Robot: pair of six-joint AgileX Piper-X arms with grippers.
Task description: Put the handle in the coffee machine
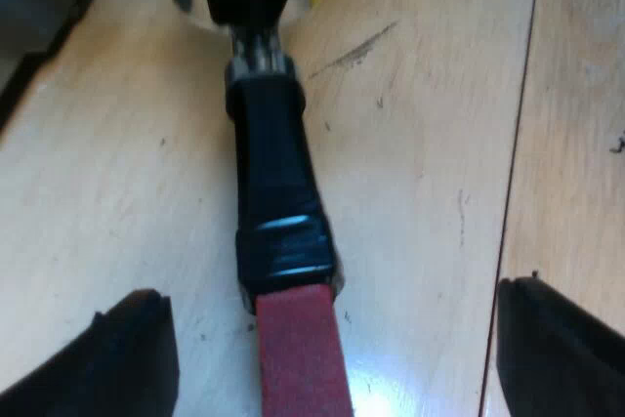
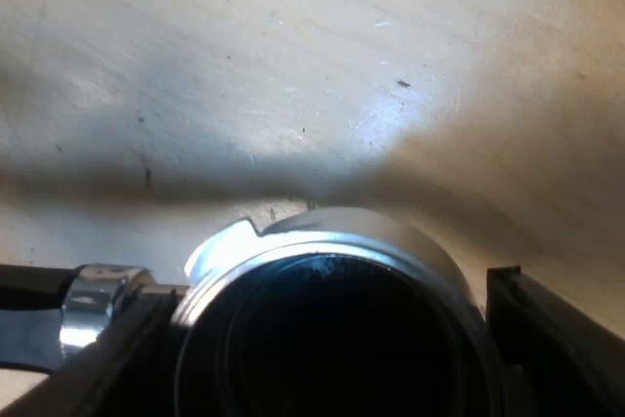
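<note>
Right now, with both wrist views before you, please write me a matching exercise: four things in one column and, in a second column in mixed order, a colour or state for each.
Things:
1 handle end
2 basket
3 left gripper
4 table

Colours or states:
a open
b pale wood
c red
d silver metal

Pairs: 1-c; 2-d; 3-a; 4-b
</note>
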